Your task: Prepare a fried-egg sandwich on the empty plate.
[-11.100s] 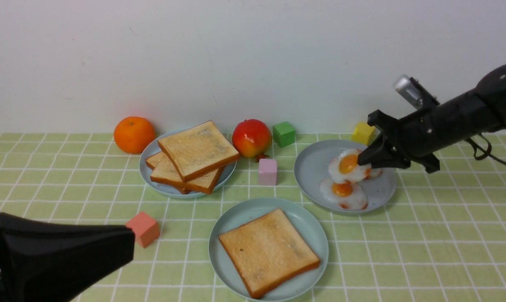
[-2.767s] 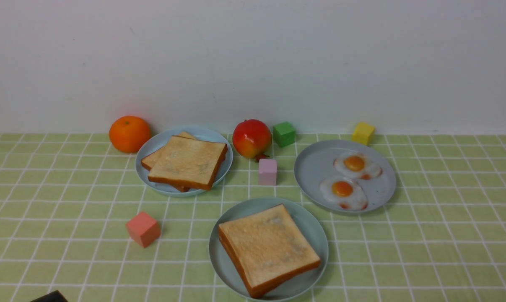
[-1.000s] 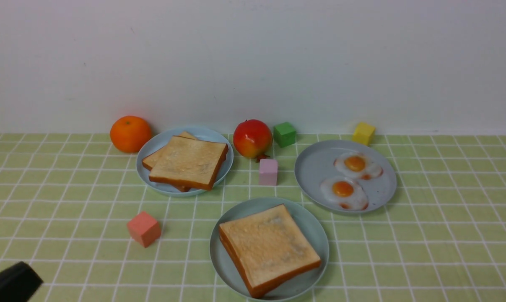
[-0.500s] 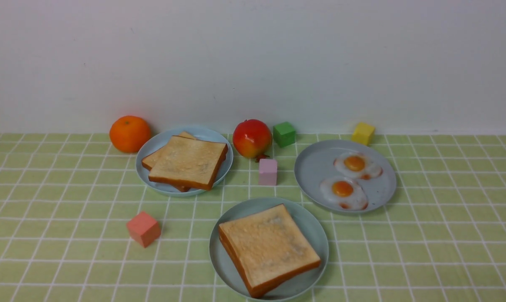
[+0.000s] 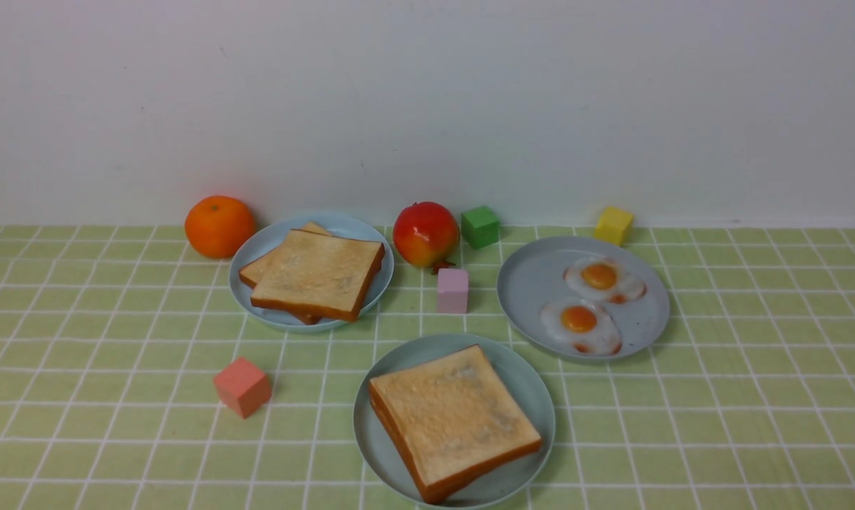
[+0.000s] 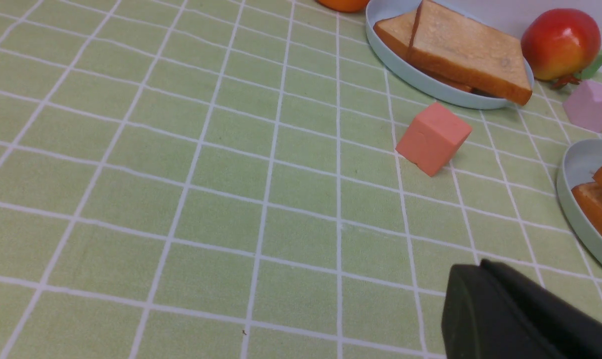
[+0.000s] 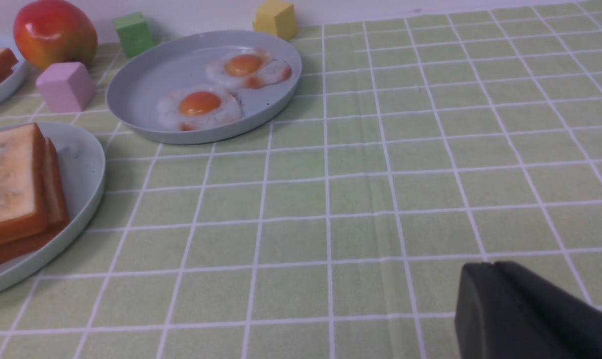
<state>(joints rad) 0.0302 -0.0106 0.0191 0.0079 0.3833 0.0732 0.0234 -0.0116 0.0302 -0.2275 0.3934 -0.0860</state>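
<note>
1. The sandwich (image 5: pixel 455 421) lies flat on the pale mint plate (image 5: pixel 533 397), one toast slice over another; whether egg sits between is hidden.
2. Its faces are roughly square, with no clear long axis; one corner points toward the robot and slightly left, the opposite one away and slightly right.
3. Compared with the earliest front view, a second slice tops the first, and the grey plate (image 5: pixel 523 312) carries two fried eggs (image 5: pixel 579 320), down from three.
4. The orange (image 5: pixel 220 227) and blue plate (image 5: pixel 261 244) have shifted slightly left.
5. Left tool (image 6: pixel 473 264): closed, holding nothing visible. Right tool (image 7: pixel 490 265): closed.
</note>
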